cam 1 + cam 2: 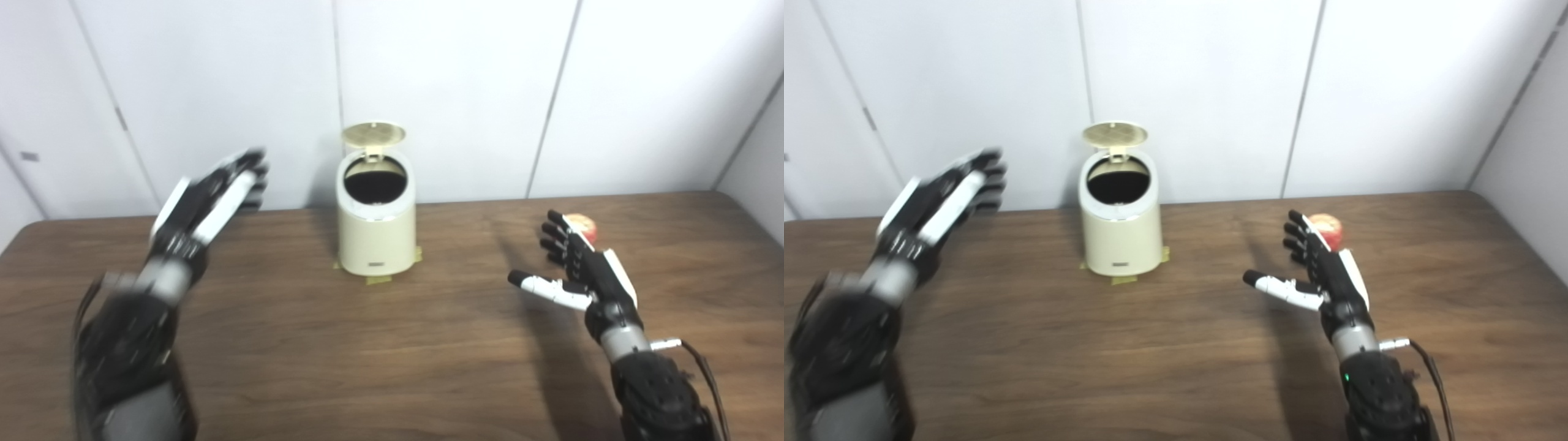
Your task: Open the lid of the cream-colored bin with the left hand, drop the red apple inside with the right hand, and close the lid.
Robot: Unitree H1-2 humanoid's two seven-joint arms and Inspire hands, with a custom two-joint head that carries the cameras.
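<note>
The cream-colored cylindrical bin (376, 229) is standing mid-frame, round lid (373, 134) tipped upright. Both hands are hovering with fingers spread, empty: left hand (208, 199) blurred, right hand (579, 263) just before the red apple (583, 226) on the brown wooden table (392, 355).

Looks like a lab or test room: bare white panelled walls (453, 92) from 9 to 3 o'clock, plain wooden surface (392, 343), bin (376, 220) taped down at 12.

Left robot hand (211, 196) motion-blurred; apple (1328, 230) partly hidden behind right robot hand (1323, 269).
</note>
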